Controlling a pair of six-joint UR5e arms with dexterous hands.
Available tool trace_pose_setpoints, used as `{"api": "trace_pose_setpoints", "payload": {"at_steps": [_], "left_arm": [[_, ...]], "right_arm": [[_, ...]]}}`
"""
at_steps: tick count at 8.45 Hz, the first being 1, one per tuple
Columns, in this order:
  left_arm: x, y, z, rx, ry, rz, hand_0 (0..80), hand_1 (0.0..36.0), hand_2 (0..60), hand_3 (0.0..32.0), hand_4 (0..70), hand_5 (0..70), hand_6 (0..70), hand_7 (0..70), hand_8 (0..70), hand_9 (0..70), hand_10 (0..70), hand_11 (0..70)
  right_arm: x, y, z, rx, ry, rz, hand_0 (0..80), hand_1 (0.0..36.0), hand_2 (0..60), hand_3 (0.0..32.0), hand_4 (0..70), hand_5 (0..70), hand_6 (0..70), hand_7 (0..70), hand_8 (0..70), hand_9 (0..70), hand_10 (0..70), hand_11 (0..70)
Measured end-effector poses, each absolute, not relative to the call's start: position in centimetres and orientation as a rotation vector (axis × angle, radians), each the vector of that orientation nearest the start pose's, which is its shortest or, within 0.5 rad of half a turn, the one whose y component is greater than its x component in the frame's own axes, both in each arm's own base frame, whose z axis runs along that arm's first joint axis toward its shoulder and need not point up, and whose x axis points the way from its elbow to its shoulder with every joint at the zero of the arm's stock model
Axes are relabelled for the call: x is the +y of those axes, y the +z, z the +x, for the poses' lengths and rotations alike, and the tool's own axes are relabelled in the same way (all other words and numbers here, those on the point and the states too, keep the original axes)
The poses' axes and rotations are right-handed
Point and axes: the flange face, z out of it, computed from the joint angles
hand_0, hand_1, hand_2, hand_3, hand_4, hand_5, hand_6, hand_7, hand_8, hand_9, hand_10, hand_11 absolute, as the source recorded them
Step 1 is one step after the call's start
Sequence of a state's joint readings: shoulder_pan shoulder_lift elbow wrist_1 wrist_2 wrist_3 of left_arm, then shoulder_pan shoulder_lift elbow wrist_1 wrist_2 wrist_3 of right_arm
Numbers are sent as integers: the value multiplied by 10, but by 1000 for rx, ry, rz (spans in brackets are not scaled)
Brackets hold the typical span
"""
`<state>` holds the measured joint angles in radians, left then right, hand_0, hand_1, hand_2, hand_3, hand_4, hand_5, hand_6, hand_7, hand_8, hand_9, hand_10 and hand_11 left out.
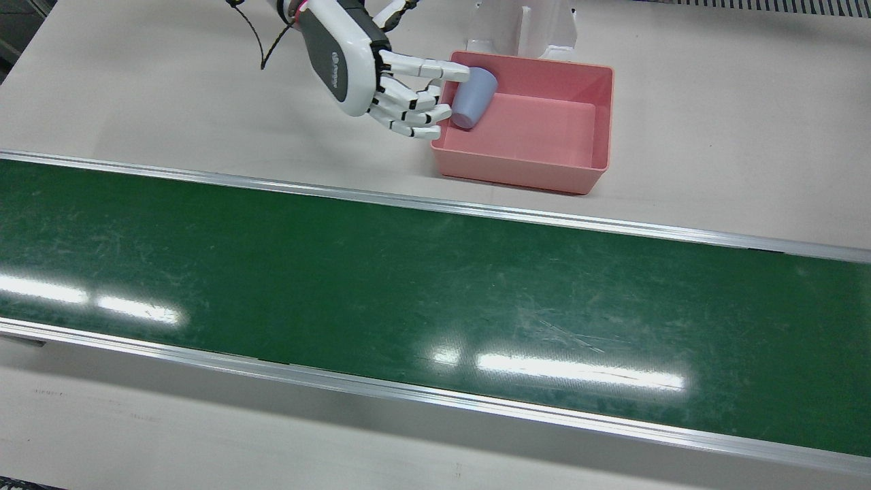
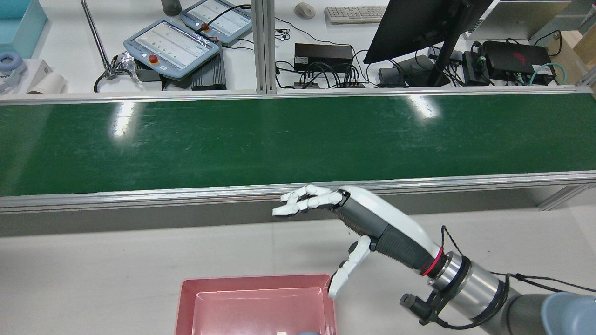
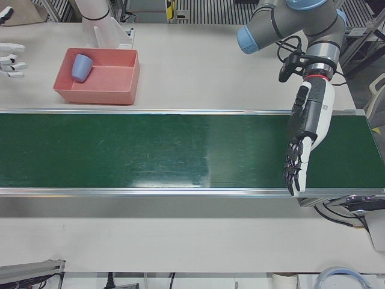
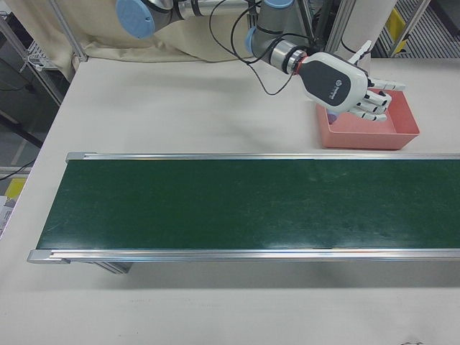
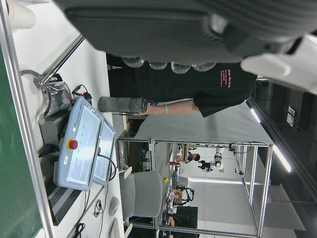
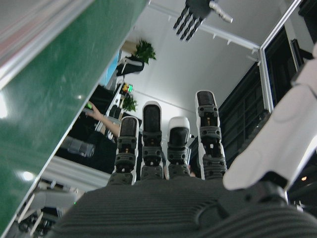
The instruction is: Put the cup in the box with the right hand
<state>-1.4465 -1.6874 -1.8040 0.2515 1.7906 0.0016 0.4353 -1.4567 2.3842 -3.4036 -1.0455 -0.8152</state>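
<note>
**Cup in the box, my right hand just clear of it**

Since my right hand (image 1: 381,88) hangs with its fingers spread and nothing in them, I judge the placing done or all but done. The lavender-blue cup (image 1: 473,97) lies inside the pink box (image 1: 599,116), leaning in the corner nearest my hand; in the left-front view it sits in that box's corner too.

My fingertips (image 1: 456,71) reach over the box's rim, and the longest one is well above the cup, clear of it. The risk as I see it: dipping carelessly while pulling away, a finger could catch the cup and roll it, or hook the rim and drag the light box across the pale table (image 1: 170,102). A straight lift up and back would avoid both.

The cup is tilted, not upright. Its long axis runs from the box's corner down toward the floor of the box, wider end at the corner wall, narrower end lowest.

My left hand (image 3: 301,147) hangs far off over the green conveyor belt (image 1: 340,272), fingers pointing out nearly level, loosely extended, holding nothing.
</note>
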Motion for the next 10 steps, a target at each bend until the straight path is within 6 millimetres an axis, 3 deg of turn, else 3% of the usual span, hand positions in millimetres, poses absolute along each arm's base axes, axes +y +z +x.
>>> {"api": "trace_pose_setpoints", "payload": {"at_steps": [1,2,3,4,5,6,7,8,9,10], "left_arm": [[-534,540,-46,2131,-1928,-346,0,0,0,0,0,0,0,0,0,0,0,0],[-534,540,-46,2132,-1928,-346,0,0,0,0,0,0,0,0,0,0,0,0],[-534,540,-46,2132,-1928,-346,0,0,0,0,0,0,0,0,0,0,0,0],[-534,540,-46,2131,-1929,-346,0,0,0,0,0,0,0,0,0,0,0,0],[-534,540,-46,2131,-1929,-346,0,0,0,0,0,0,0,0,0,0,0,0],[-534,540,-46,2131,-1928,-346,0,0,0,0,0,0,0,0,0,0,0,0],[-534,540,-46,2131,-1928,-346,0,0,0,0,0,0,0,0,0,0,0,0],[-534,540,-46,2131,-1929,-346,0,0,0,0,0,0,0,0,0,0,0,0],[-534,540,-46,2131,-1928,-346,0,0,0,0,0,0,0,0,0,0,0,0],[-534,541,-46,2131,-1929,-346,0,0,0,0,0,0,0,0,0,0,0,0]], "right_arm": [[-374,310,-257,3162,-1636,-23,420,28,40,0,225,55,252,700,274,518,182,269],[-408,331,-217,3099,-1717,-136,412,37,70,0,202,53,232,700,254,498,172,254],[-441,359,-180,3025,-1815,-217,445,36,31,0,217,39,141,604,139,301,99,151],[-469,390,-144,2938,-1919,-282,412,92,169,0,133,25,56,209,11,60,34,59],[-490,421,-107,2851,-2013,-350,431,100,145,0,127,26,25,52,0,0,18,37],[-499,449,-75,2772,-2092,-409,469,87,29,0,139,33,18,8,0,0,14,35],[-501,472,-50,2702,-2156,-450,468,90,26,0,99,35,19,11,0,0,11,32],[-500,486,-34,2657,-2190,-469,456,93,61,0,70,34,17,15,0,0,10,30],[-496,498,-25,2630,-2217,-475,435,100,114,46,23,32,5,8,0,0,8,26],[-492,506,-22,2618,-2241,-471,444,76,56,52,36,30,4,12,0,0,7,23]]}}
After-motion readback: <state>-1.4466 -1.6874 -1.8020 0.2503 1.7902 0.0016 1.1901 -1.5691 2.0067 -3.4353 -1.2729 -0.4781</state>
